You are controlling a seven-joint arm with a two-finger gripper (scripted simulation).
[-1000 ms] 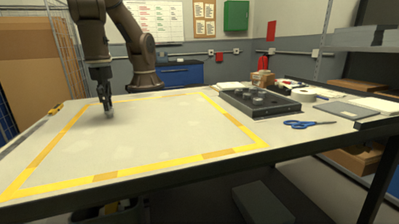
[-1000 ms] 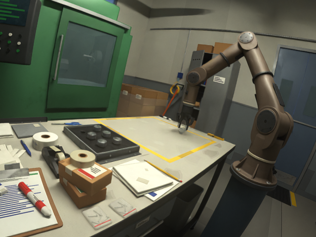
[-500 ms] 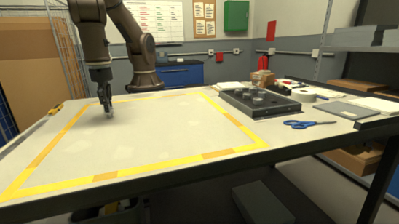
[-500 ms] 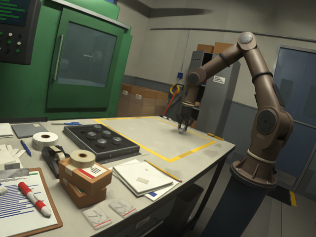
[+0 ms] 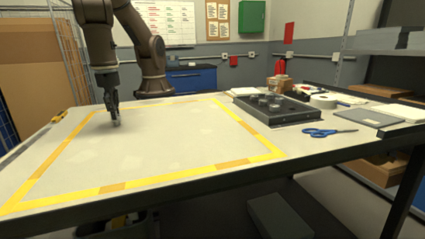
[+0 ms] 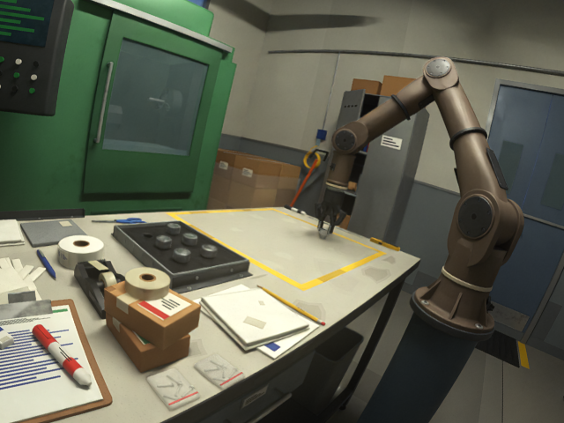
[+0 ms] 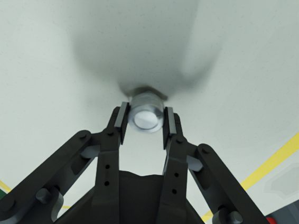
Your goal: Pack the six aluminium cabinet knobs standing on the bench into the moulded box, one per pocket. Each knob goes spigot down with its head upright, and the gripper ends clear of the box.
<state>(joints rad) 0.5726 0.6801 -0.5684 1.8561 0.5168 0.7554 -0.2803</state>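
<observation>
The last loose aluminium knob (image 7: 145, 113) is partly hidden between my fingers at the far left corner of the taped area (image 5: 116, 122) (image 6: 324, 233). It stands on the bench with its round head up. My gripper (image 7: 144, 124) is down around it, and the wrist camera shows both finger pads closed on the sides of its head. The moulded black box (image 5: 276, 109) (image 6: 179, 253) sits beyond the right-hand tape line, and several knobs (image 5: 263, 102) (image 6: 181, 255) stand head up in its pockets, with one pocket (image 6: 148, 235) empty.
A green machine (image 6: 105, 109) stands behind the bench. Blue scissors (image 5: 323, 132), a tape roll (image 5: 323, 101), a tape dispenser (image 6: 94, 277), stacked cartons (image 6: 148, 321), a notepad (image 6: 253, 318) and a pencil (image 6: 291, 304) lie around the box. The taped area is otherwise bare.
</observation>
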